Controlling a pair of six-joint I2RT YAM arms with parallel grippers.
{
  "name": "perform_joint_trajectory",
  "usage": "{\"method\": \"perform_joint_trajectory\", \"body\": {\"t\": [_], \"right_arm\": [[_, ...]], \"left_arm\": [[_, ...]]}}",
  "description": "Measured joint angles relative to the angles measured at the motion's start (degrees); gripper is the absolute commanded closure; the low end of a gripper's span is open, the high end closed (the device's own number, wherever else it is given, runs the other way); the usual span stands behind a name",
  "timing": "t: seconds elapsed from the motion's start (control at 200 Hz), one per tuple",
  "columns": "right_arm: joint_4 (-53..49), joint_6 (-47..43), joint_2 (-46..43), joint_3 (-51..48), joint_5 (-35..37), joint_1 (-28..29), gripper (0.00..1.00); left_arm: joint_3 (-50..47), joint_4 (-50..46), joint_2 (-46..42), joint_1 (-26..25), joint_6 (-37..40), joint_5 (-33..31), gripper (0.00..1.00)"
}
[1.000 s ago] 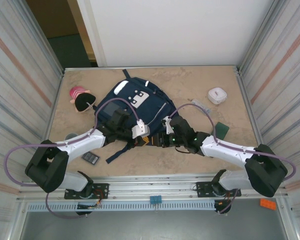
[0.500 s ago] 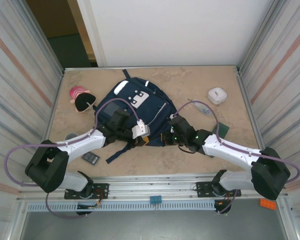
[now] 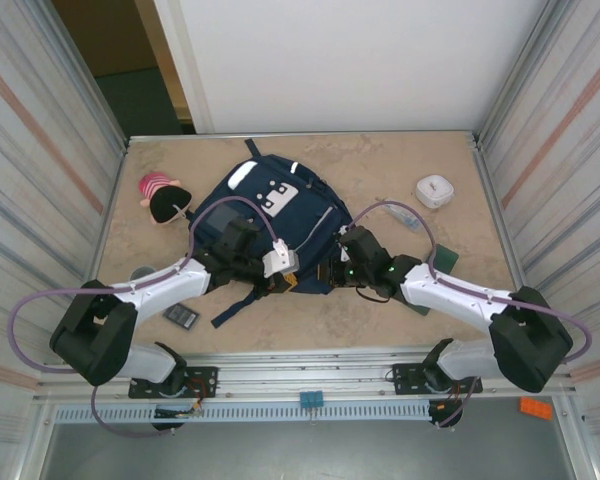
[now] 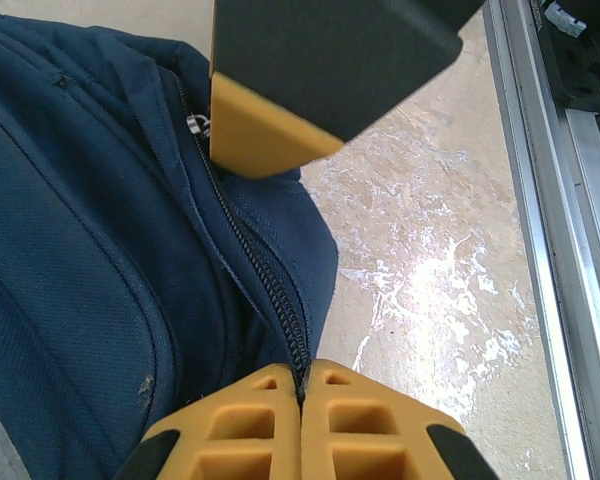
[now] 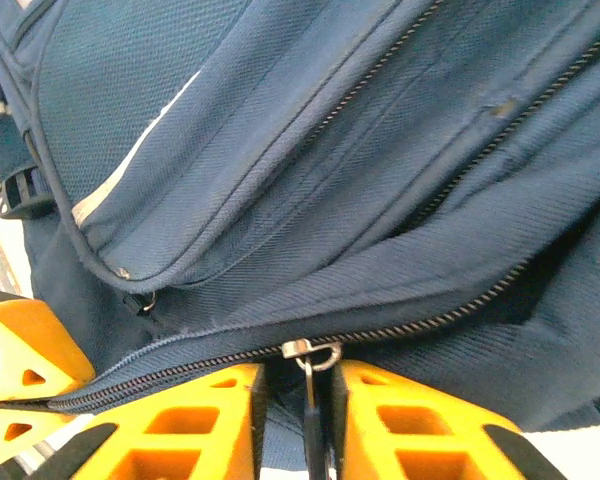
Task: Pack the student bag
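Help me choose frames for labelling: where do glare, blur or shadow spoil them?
Left wrist: strong glare on the table, while the bag and its zip are sharp. Right wrist: even light, crisp weave, deep shadow under the fold by the zip. Top external: soft, even light, only faint shadows.

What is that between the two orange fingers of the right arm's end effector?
The zipper pull of the student bag, hanging from its slider, in the right wrist view; the fingers stand apart beside it.
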Motion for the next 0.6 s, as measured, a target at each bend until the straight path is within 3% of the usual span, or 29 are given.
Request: {"method": "perform_joint_trajectory", "body": {"t": [0.065, 0.271, 0.391, 0.596], "right_arm": [[0.8, 0.0, 0.7, 0.0, -0.4, 0.0, 0.74], [0.4, 0.0, 1.6, 0.2, 0.3, -0.4, 1.00], [-2.4, 0.0, 0.4, 0.5, 1.4, -1.4, 1.00], [-6.4, -0.9, -6.3, -0.7, -0.6, -7.9, 1.00]], "left_arm": [[0.0, 0.0, 0.0, 0.0, 0.0, 0.0, 1.00], [0.1, -0.2, -0.4, 0.4, 0.1, -0.3, 1.00], [0.1, -1.8, -2.0, 0.8, 1.3, -2.3, 1.00], [1.0, -6.1, -5.7, 4.2, 6.3, -5.2, 1.00]]}}
